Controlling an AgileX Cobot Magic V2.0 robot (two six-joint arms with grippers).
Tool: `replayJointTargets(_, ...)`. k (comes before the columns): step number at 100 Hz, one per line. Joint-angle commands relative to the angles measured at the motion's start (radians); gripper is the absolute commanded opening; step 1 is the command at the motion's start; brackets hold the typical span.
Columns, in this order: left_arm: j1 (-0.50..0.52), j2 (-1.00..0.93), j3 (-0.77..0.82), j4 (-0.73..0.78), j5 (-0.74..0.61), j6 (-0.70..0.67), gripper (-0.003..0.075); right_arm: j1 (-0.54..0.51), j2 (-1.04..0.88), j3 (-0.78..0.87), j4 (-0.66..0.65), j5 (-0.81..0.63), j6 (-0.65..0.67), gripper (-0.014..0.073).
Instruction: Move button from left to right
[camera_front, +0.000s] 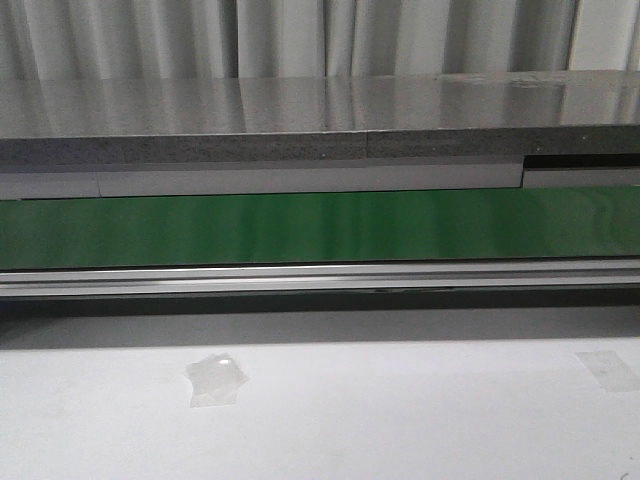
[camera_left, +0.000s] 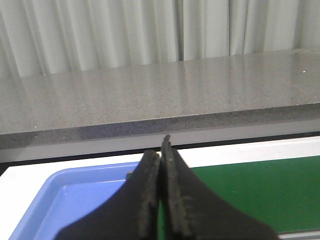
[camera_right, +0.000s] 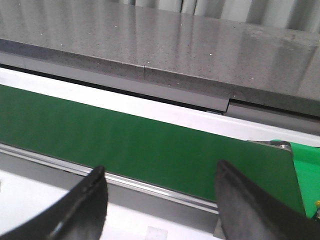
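Left gripper (camera_left: 161, 192): jaws pressed together, holding nothing, above a blue tray (camera_left: 60, 200) at 7 o'clock.
Belt (camera_front: 320, 225): green, bare, crossing 9 to 3 o'clock.
Right gripper (camera_right: 160, 200): jaws spread wide, empty.
Button: not visible anywhere.
Desk (camera_front: 400, 420): white, taped.

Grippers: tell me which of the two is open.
The right gripper is the open one: its fingers stand wide apart, with the green belt showing between them. The left gripper has its fingers pressed together, nothing between.
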Motion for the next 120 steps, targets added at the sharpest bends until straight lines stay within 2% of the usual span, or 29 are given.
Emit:
replayJointTargets(1, 0.004, 0.008, -0.03, -0.015, -0.067, -0.011, -0.002, 0.0, 0.006, -0.023, 0.018, -0.053, 0.003, 0.0437)
replayJointTargets(13, 0.004, 0.008, -0.03, -0.015, -0.067, -0.011, -0.002, 0.0, 0.006, -0.023, 0.018, -0.052, 0.003, 0.0342)
replayJointTargets(45, 0.004, 0.008, -0.03, -0.015, -0.067, -0.011, -0.002, 0.0, 0.006, -0.023, 0.018, -0.053, 0.003, -0.0075)
replayJointTargets(120, 0.004, 0.008, -0.03, -0.015, -0.067, -0.011, -0.002, 0.0, 0.006, -0.023, 0.018, -0.053, 0.003, -0.0068)
